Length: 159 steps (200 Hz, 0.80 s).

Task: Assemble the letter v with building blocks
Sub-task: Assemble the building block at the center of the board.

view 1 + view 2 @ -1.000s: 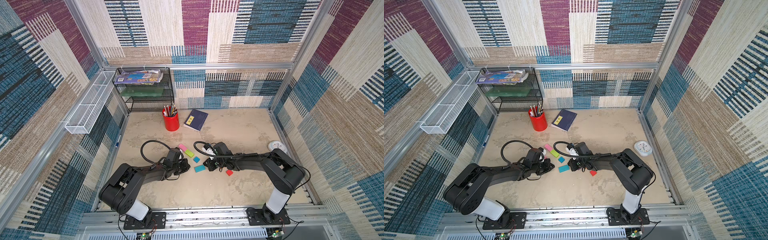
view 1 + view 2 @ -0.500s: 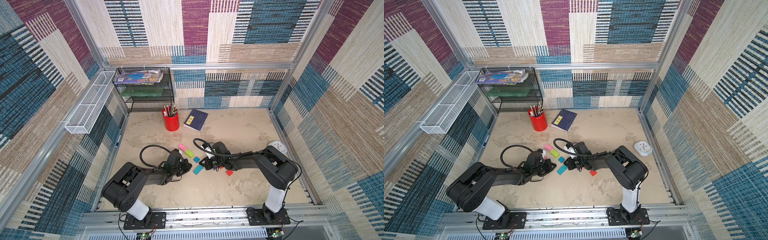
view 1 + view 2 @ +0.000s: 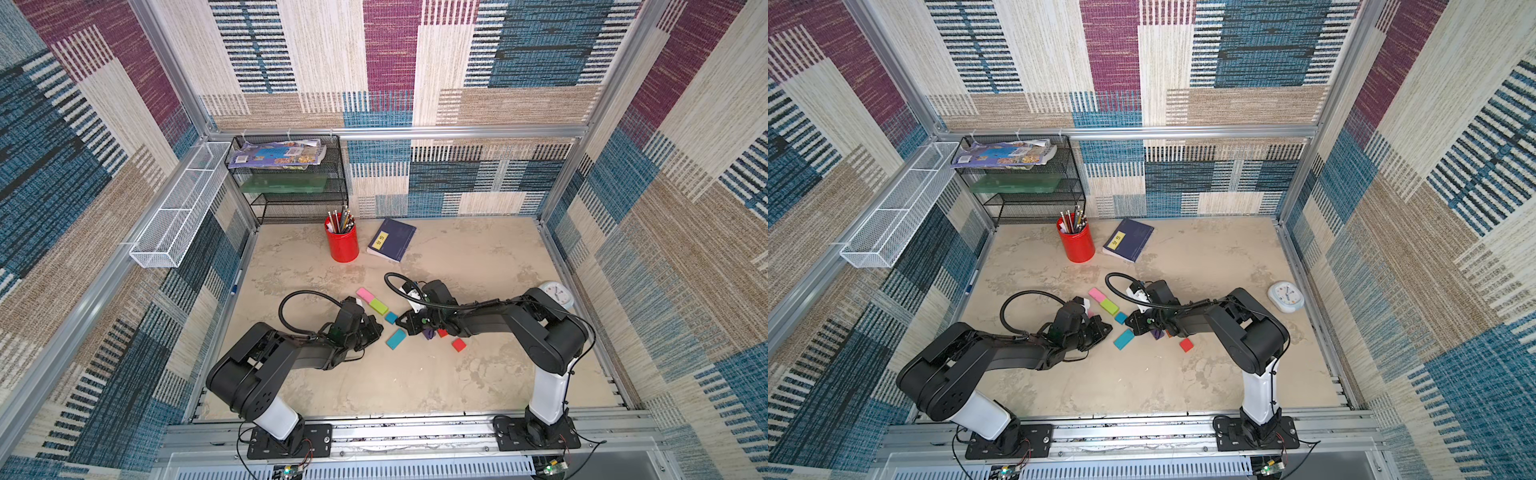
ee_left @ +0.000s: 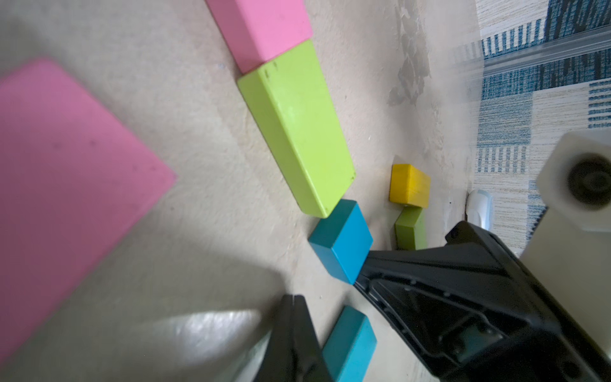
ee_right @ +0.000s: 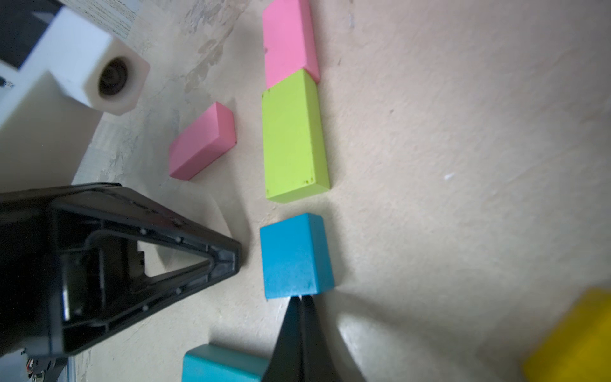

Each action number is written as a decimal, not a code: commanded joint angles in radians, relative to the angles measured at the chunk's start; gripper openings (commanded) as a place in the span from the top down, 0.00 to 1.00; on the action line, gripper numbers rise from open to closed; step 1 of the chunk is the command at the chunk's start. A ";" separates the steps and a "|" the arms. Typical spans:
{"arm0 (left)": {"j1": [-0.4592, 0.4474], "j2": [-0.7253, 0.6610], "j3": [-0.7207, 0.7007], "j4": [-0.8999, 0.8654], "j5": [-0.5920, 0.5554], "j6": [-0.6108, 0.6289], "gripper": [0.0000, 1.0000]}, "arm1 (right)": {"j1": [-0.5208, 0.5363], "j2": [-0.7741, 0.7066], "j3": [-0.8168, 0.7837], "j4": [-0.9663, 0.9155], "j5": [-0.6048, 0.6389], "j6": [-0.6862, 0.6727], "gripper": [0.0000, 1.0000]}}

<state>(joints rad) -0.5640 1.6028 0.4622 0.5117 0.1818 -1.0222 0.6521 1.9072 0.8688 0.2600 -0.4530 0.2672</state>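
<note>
**Right gripper** [image 5: 301, 299]: jaws pressed together and empty. Its tip touches one edge of the teal square block [image 5: 294, 254]; a second ago the tip stood short of that block.

**Left gripper** [image 3: 376, 328]: also closed and empty, lying low just beside the same square on its opposite side, much as it did a second ago.

**Blocks:** the pink block [image 3: 365, 295] and lime green block [image 3: 379, 306] lie end to end and touching, with the teal square next in line, forming one slanted stroke. The teal rectangular block [image 3: 395, 338] lies near the stroke's lower end and slants more steeply than a second ago. A purple block [image 3: 428, 333] is partly hidden under the right arm. A red square block [image 3: 459, 344] lies apart from the rest.
</note>
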 commanded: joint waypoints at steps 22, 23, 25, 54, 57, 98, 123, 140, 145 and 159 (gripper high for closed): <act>0.001 0.015 0.010 -0.090 -0.044 -0.012 1.00 | 0.000 0.014 -0.001 -0.074 0.019 -0.015 1.00; 0.002 0.015 0.010 -0.091 -0.044 -0.012 1.00 | 0.001 0.015 0.000 -0.074 0.019 -0.014 1.00; 0.001 0.016 0.011 -0.091 -0.044 -0.012 1.00 | 0.002 0.015 0.001 -0.074 0.019 -0.014 1.00; 0.002 0.029 0.025 -0.090 -0.034 -0.003 1.00 | 0.003 0.024 0.005 -0.073 0.019 -0.011 1.00; 0.001 0.030 0.028 -0.092 -0.033 -0.003 1.00 | 0.002 0.025 0.006 -0.072 0.020 -0.010 1.00; 0.001 0.061 0.045 -0.074 -0.019 -0.008 1.00 | 0.001 0.026 0.011 -0.077 0.027 -0.008 1.00; 0.002 0.079 0.053 -0.067 -0.013 -0.010 1.00 | 0.001 0.029 0.013 -0.082 0.026 -0.012 1.00; 0.001 0.086 0.055 -0.064 -0.012 -0.010 1.00 | 0.000 0.029 0.014 -0.085 0.028 -0.014 1.00; 0.001 0.087 0.056 -0.061 -0.012 -0.012 1.00 | 0.000 0.029 0.014 -0.087 0.028 -0.013 1.00; 0.001 0.095 0.055 -0.055 -0.011 -0.016 1.00 | -0.002 0.030 0.015 -0.087 0.028 -0.013 1.00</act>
<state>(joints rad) -0.5640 1.6810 0.5205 0.5537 0.1871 -1.0256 0.6521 1.9251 0.8833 0.2703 -0.4675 0.2642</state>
